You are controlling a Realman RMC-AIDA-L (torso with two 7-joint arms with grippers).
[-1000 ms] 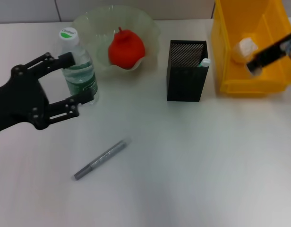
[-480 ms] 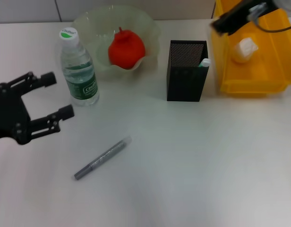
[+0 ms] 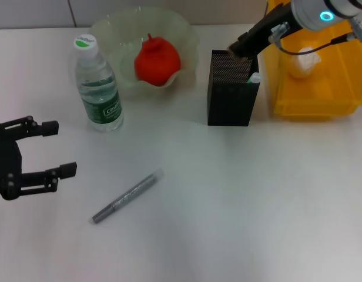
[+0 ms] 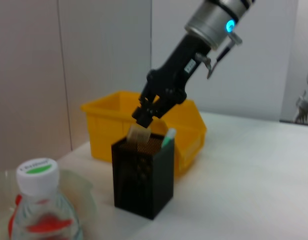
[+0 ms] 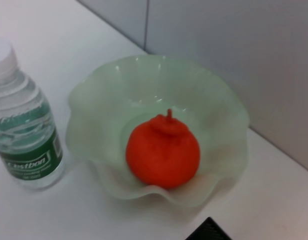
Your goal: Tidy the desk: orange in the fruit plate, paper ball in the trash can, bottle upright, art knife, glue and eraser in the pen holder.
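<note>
Head view showed the left tool (image 3: 52, 148), black with its two fingers spread wide and nothing between them, low over the white bench (image 3: 240, 205), apart from the upright clear plastic water bottle with a green label (image 3: 97, 88). A grey pen-shaped art knife (image 3: 127, 197) lay on the bench. The orange fruit (image 3: 157, 60) sat in the pale green wavy glass fruit plate (image 3: 110, 29). The right tool (image 3: 238, 47) hung over the black mesh pen holder (image 3: 231, 97), beside the yellow plastic bin (image 3: 322, 88) holding a white paper ball (image 3: 303, 63).

Left wrist view showed the right tool (image 4: 143, 116) clamped on a small pale eraser (image 4: 138, 134) at the holder's (image 4: 144, 175) rim.

Right wrist view showed the orange (image 5: 163, 151), plate (image 5: 214, 105) and bottle (image 5: 21, 130).
</note>
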